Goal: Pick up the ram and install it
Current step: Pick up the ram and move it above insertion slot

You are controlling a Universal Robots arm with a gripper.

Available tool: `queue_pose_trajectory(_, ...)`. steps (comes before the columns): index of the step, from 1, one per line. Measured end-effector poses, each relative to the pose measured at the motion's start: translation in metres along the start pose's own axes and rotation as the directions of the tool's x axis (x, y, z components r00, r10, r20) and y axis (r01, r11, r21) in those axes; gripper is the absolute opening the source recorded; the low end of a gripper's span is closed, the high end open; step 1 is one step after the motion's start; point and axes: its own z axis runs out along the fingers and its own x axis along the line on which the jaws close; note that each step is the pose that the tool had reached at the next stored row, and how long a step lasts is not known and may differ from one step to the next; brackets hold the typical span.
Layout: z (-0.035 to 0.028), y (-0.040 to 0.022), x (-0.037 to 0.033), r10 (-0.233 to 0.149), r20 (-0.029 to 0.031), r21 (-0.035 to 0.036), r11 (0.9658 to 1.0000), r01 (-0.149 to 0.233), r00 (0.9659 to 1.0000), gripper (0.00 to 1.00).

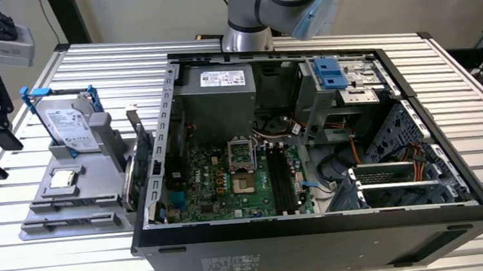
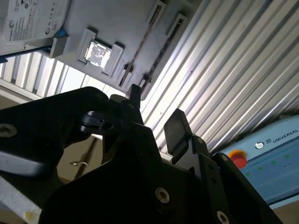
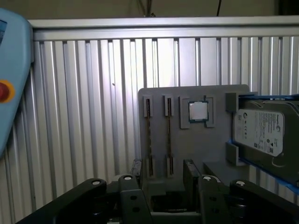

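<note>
In the exterior view, your gripper (image 1: 0, 154) hung beside the tray (image 1: 37, 228), on the side away from the case (image 1: 318, 226). It was apart from the tray and carried nothing. Inside the case, the board slots (image 1: 281, 177) looked bare, so I judge that nothing had been installed.

In the second wrist view, your fingers (image 2: 176, 128) stood spread with only the table (image 2: 224, 70) between them. The ram (image 2: 142, 42) sat on edge in the tray's grooves, away from the fingers and not touched by them.

In the first wrist view, the ram showed as two thin sticks in neighbouring grooves at the tray's end away from the drive (image 3: 264, 133). The open fingers were high over the table, off to the tray's side. By my reading you had yet to make the approach. The pick and the install were not yet done.
</note>
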Motion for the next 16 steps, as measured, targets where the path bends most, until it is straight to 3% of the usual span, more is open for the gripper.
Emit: queue_pose_trajectory(16,0.0105,-0.0001,0.0006,0.000,0.0000,0.0000,1.0000,0.000,1.0000,1.00)
